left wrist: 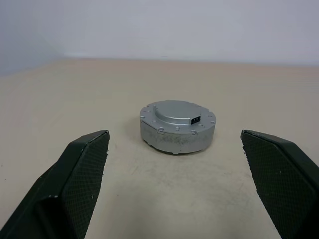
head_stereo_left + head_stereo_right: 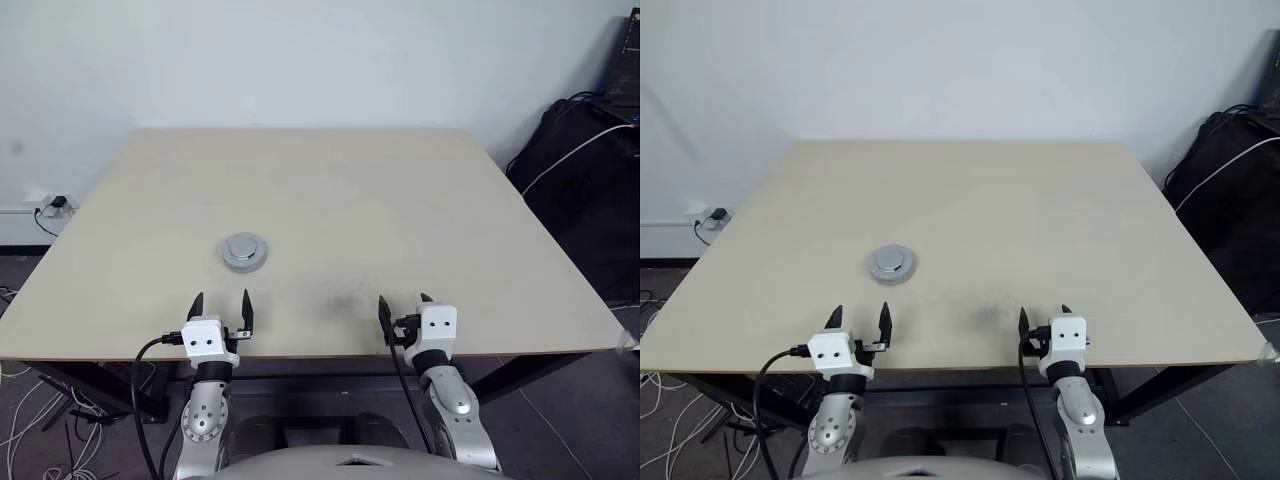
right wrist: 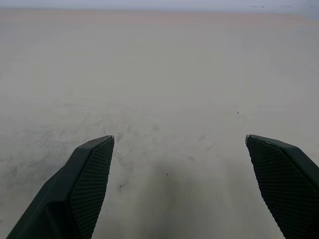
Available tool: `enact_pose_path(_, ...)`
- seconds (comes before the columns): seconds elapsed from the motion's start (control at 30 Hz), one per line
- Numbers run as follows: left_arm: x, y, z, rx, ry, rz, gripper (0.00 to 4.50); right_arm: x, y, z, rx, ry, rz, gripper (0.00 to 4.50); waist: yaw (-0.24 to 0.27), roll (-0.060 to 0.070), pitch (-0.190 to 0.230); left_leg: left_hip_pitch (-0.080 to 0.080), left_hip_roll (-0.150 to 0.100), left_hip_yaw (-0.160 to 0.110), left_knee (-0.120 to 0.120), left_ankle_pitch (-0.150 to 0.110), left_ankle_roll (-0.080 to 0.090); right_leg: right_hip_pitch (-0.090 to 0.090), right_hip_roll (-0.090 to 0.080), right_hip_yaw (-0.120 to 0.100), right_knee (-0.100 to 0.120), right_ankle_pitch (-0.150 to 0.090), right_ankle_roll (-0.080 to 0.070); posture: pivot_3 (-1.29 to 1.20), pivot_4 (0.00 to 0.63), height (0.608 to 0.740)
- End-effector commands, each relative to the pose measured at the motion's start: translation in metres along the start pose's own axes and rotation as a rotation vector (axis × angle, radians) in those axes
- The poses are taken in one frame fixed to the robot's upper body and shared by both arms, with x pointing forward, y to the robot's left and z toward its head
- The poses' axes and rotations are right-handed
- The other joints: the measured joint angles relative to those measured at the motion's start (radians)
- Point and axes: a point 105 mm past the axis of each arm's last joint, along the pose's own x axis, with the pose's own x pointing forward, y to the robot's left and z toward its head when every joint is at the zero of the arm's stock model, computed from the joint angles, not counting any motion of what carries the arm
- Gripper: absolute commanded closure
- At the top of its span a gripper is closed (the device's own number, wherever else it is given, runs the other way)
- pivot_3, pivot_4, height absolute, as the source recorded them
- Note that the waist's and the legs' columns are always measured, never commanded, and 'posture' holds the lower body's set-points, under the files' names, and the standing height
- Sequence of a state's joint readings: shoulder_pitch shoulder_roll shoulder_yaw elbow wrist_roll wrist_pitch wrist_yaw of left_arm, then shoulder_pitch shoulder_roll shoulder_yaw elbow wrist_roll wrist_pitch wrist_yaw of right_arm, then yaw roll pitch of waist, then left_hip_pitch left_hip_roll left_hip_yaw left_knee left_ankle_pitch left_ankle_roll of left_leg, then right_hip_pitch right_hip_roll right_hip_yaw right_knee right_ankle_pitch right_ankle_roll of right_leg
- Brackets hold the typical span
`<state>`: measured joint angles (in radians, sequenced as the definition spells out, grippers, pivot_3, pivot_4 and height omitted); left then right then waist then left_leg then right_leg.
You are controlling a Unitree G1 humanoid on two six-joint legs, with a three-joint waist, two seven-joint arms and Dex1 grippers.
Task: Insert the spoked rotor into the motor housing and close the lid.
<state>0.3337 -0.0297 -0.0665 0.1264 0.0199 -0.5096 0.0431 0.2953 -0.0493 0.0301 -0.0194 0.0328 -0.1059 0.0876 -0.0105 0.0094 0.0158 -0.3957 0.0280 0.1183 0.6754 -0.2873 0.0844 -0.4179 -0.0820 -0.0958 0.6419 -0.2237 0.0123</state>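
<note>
Closed motor housing [image 1: 177, 126], silver-grey lid on, no legible writing, on desk [image 2: 400, 210] just ahead of left claw [image 2: 223, 308]. Both claws spread, empty; right claw [image 2: 404, 308] well aside.

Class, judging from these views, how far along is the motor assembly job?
Done, apparently: the lid sits closed on one silver-grey round unit on the table; rotor and housing are hidden if inside. In hand: nothing; left gripper and right gripper are open, empty. Left: seemingly nothing.

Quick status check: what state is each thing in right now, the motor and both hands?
Motor: closed, silver lid on top, flat on the table, untouched.
Left hand: open, holding nothing, just short of the motor.
Right hand: open, holding nothing, over bare table.
</note>
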Motion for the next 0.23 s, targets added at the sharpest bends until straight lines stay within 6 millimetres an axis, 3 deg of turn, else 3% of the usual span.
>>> enact_pose_path(0.03, 0.0027, -0.0013, 0.0046, 0.001, -0.02, -0.002, 0.03, 0.0047, 0.0, 0.0157, 0.004, -0.063, 0.003, 0.0, 0.0, 0.0, 0.0, 0.0, 0.0, 0.0, 0.0, 0.0, 0.0, 0.0, 0.0, 0.0, 0.0, 0.0, 0.0, 0.0, 0.0, 0.74)
enact_pose_path(0.23, 0.0039, -0.0016, 0.0042, -0.002, -0.018, 0.0, 0.03, 0.0056, 0.0008, 0.0172, 0.004, -0.068, 0.01, 0.0, 0.0, 0.0, 0.0, 0.0, 0.0, 0.0, 0.0, 0.0, 0.0, 0.0, 0.0, 0.0, 0.0, 0.0, 0.0, 0.0, 0.0, 0.74)
